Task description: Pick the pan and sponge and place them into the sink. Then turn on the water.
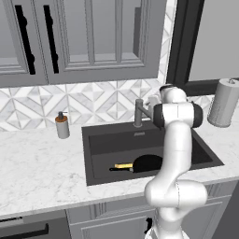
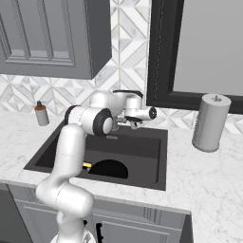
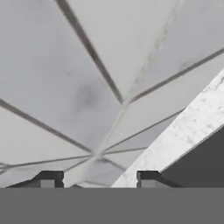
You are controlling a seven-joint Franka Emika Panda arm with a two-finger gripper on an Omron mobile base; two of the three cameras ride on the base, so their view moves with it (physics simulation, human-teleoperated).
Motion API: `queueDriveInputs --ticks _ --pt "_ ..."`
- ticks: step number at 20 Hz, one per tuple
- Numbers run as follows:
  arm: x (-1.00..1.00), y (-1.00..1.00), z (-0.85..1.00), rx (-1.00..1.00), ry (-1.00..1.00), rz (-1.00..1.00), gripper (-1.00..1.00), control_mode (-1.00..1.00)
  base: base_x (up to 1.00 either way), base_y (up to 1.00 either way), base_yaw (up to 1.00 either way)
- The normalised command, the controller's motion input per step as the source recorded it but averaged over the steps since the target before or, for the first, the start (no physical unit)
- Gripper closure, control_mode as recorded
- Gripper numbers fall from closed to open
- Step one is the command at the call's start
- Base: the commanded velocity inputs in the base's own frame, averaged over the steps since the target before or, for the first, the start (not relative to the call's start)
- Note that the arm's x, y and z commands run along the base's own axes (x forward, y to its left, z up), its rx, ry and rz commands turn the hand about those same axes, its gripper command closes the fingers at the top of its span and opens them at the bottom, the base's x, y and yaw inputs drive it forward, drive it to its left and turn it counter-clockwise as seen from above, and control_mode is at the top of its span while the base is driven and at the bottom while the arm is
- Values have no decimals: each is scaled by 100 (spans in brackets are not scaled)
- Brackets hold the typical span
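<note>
We see the pincer [image 3: 98, 179] in the hand view with its two dark fingertips [image 3: 49, 178] standing apart and nothing between them; it faces the tiled backsplash [image 3: 87, 87] close up, with a strip of white marble ledge [image 3: 188, 131] and a dark corner of the sink running off to the lower right. In the right base view the hand [image 2: 137, 114] sits above the back rim of the sink, just in front of the wall, at about the height of the faucet. In the left base view the grey faucet [image 1: 140, 112] stands behind the basin, just left of the arm's elbow; whether the pincer touches it we cannot tell.

The sink [image 1: 98, 135] is set into the marble tabletop [image 1: 37, 172]. Inside it, near the front wall, lies the black pan [image 1: 148, 162] with its handle pointing left, and the sponge [image 1: 123, 165] shows as a yellow strip lying along that handle. We see no water running.

A soap dispenser [image 1: 62, 125] stands on the tabletop left of the sink, and a paper towel roll [image 2: 210, 122] stands upright to its right. Grey cabinets [image 1: 84, 37] hang above.
</note>
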Motion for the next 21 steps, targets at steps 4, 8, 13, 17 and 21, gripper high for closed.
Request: queueDriveInputs --ticks 4,8,13,17,21 --pt "-56 -42 0 27 16 -17 100 -100 0 0 0" --pt "-46 -30 0 25 12 -16 100 -100 0 0 0" --pt "-30 -6 -2 14 0 -9 100 -100 0 0 0" --pt "-2 -3 -2 0 0 0 100 -100 0 0 0" --pt "0 0 0 0 0 0 100 -100 0 0 0"
